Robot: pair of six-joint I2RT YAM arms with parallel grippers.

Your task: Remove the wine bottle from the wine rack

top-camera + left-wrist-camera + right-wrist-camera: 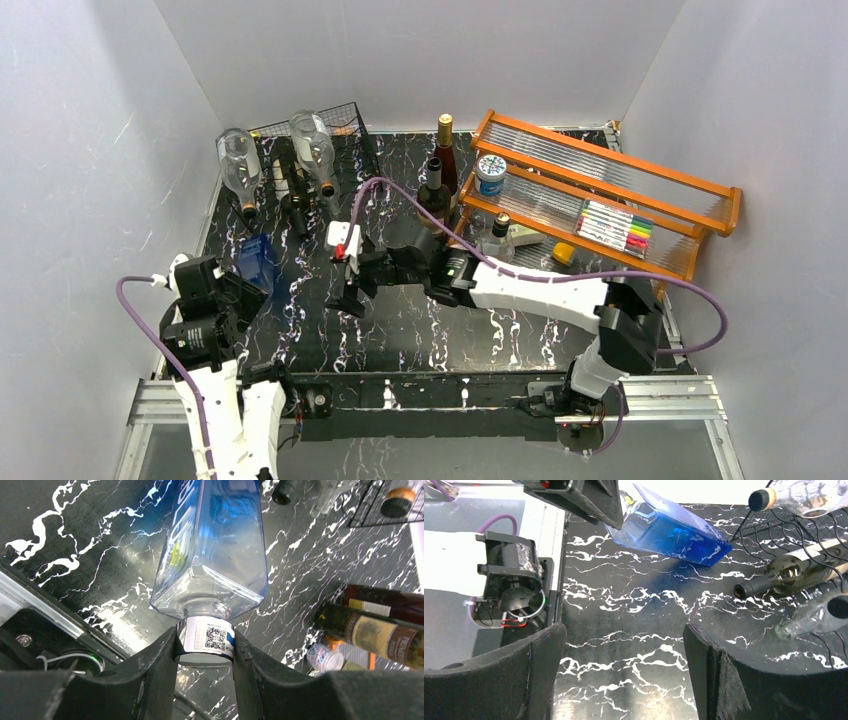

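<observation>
The black wire wine rack (340,140) stands at the back left. It holds two clear bottles (238,160) (312,140) and a dark bottle (296,200), necks pointing forward. My left gripper (225,288) is shut on the labelled neck of a blue square bottle (258,260). In the left wrist view the gripper (206,647) clamps it, and the bottle body (215,545) slants away. The bottle is tilted in front of the rack, with its base low at the table (674,530). My right gripper (347,295) is open and empty over the table (624,645).
An orange wooden tiered shelf (640,190) stands at the back right with a tin, markers and small items. Two dark wine bottles (440,170) stand upright between the rack and the shelf. Rack wires (804,545) and bottle necks (764,582) lie behind and to the left of my right gripper.
</observation>
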